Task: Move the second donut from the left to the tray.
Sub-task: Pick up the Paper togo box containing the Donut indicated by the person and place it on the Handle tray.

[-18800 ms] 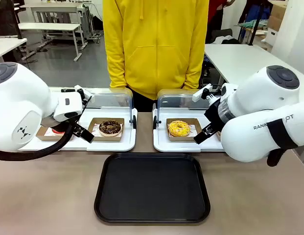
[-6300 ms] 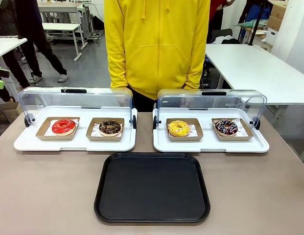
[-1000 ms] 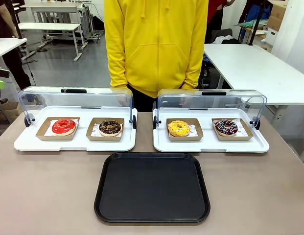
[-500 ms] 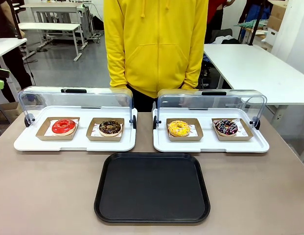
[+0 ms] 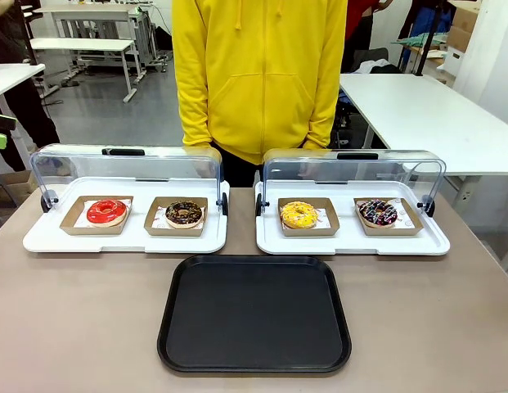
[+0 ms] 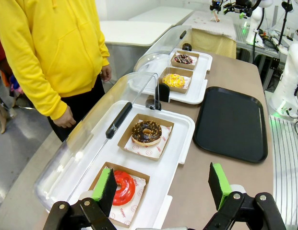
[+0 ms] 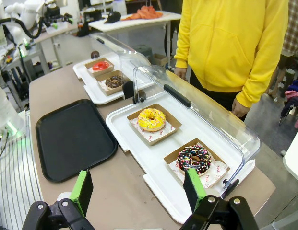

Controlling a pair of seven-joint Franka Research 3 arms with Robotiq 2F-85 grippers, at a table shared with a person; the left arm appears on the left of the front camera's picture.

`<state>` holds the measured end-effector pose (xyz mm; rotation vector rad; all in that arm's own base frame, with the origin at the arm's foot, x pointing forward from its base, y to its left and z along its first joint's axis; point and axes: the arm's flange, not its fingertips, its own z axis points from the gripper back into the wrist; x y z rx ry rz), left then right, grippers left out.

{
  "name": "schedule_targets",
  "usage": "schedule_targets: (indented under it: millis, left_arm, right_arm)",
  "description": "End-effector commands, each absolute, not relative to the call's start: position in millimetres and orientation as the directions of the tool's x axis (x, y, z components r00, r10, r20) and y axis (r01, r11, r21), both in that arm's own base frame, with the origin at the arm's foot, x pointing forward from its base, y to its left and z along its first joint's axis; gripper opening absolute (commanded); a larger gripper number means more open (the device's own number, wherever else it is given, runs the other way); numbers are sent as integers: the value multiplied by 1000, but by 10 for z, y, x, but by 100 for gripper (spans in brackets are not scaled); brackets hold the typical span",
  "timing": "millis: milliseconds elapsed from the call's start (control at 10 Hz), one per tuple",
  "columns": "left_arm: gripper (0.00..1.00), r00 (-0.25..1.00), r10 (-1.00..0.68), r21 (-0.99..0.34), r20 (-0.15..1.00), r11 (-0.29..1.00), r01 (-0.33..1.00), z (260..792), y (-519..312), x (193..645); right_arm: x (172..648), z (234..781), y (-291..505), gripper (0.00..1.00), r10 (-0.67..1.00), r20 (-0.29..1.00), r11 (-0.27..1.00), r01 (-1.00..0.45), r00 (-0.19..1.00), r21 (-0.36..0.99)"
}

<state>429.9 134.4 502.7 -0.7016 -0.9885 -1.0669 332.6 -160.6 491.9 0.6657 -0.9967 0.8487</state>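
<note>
**A:** Where do we stand?

**B:** Our left gripper [image 6: 162, 184] hangs over the table's left end, jaws wide apart and empty. Our right gripper [image 7: 138, 188] is the same at the other end. The chocolate donut [image 5: 184, 214] sits in its holder [image 5: 159, 223] on the left white tray [image 5: 123, 241], just right of the red donut [image 5: 105, 211]. The black tray [image 5: 254, 315] lies nearer us, bare.

**A:** What could we get wrong?

**B:** We could miscount first. The red donut is close beside ours, and the dark sprinkled donut [image 5: 376, 211] at the far right looks similar. If we pinch the glaze, we smear it or break the ring, so we'd rather take the holder's wall.

**A:** And the holder itself?

**B:** We judge it to be thin card. If we squeeze hard it buckles, and if we lift it tilted the donut slides out.

**A:** Anything overhead?

**B:** The lid [image 5: 127, 164] stands tipped back just behind. If we come in too deep, our wrist may knock it down onto the donuts.
</note>
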Motion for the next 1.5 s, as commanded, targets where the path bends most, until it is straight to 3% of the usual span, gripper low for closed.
schedule_targets:
  millis: [0, 1400]
  left_arm:
    - [100, 142, -368, -9, 919, 339, 941, 5037, 1342, 4299]
    - [100, 142, -368, -9, 919, 339, 941, 5037, 1342, 4299]
  right_arm:
    - [3375, 4935, -1611, 100, 288, 924, 511, -857, 251, 74]
    - [3375, 4935, -1611, 100, 288, 924, 511, -857, 251, 74]
